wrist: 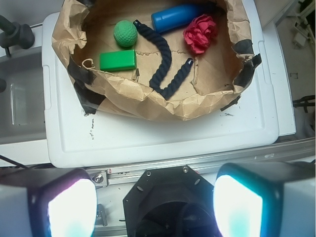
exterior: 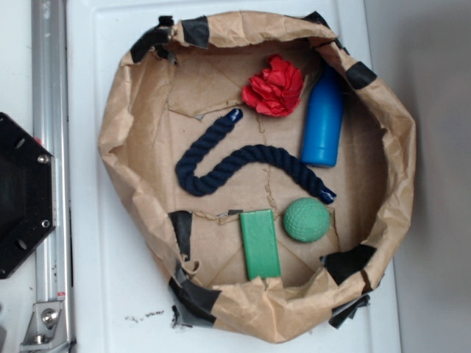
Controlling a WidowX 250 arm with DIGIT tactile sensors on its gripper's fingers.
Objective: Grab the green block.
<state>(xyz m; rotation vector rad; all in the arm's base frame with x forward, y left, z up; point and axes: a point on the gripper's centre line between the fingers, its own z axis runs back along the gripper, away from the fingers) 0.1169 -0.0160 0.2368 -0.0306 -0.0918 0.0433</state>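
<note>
The green block [exterior: 260, 243] lies flat at the front of the brown paper bowl [exterior: 131, 110], just left of the dimpled green ball [exterior: 306, 219]. In the wrist view the green block [wrist: 118, 60] sits at the upper left inside the bowl [wrist: 163, 106], below the green ball [wrist: 125, 33]. My gripper [wrist: 154, 205] hangs high above the robot base, far from the bowl, open, with nothing between its two glowing fingers [wrist: 71, 207]. The gripper does not show in the exterior view.
In the bowl also lie a dark blue rope [exterior: 243, 162], a blue bottle [exterior: 324, 121] and a red crumpled cloth [exterior: 275, 87]. The bowl stands on a white tray [exterior: 88, 243]. The black robot base [exterior: 22, 195] and a metal rail [exterior: 50, 110] are at the left.
</note>
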